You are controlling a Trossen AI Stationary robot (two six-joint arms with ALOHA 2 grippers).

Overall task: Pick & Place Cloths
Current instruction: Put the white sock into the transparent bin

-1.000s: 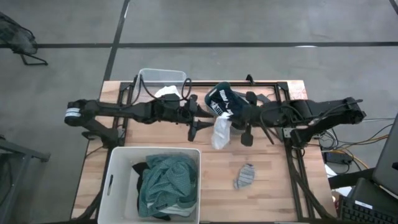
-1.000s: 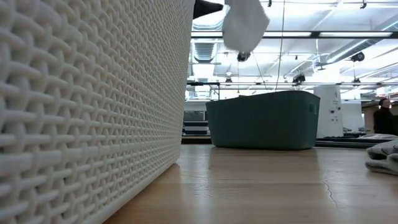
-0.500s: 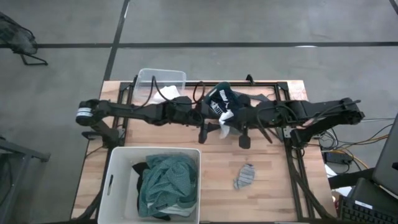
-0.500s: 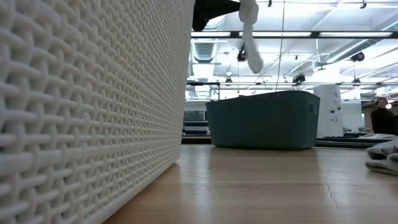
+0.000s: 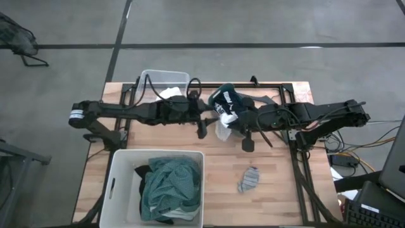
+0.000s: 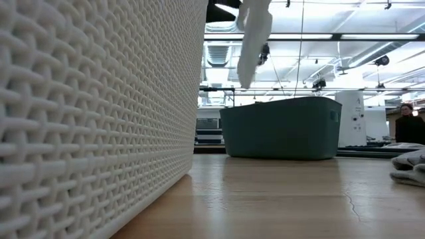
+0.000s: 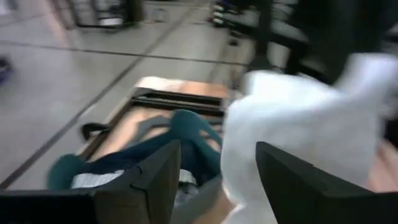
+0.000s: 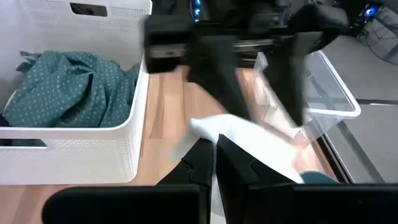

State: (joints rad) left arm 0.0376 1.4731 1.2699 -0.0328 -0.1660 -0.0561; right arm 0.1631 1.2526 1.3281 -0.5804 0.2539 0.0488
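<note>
A white cloth hangs in the air over the table's middle, held by my right gripper, which is shut on it. In the low view the white cloth hangs as a narrow strip, clear of the table. My left gripper is open and faces the white cloth from the table's left side, with one side of the cloth reaching into the gap between its fingers. Behind them a teal basket holds a dark cloth with white stripes. A grey cloth lies on the table near the right. My left gripper: whether its fingers touch the white cloth, I cannot tell. My right gripper pinches the white cloth's upper part between its two shut fingers, slanting down from the table's right side. The cloth hangs slack below the fingers, lifted clear of the table.
A big white tub at the near left holds a teal-green cloth over dark ones. A clear container stands at the far left with a white cloth in it. A person stands in the room beyond.
My left gripper has gone toward the white cloth and then drawn back a little toward the table's left. The cloth, a wide hanging lump a second ago, now hangs as a narrow strip and has swung, still clear of the table.
</note>
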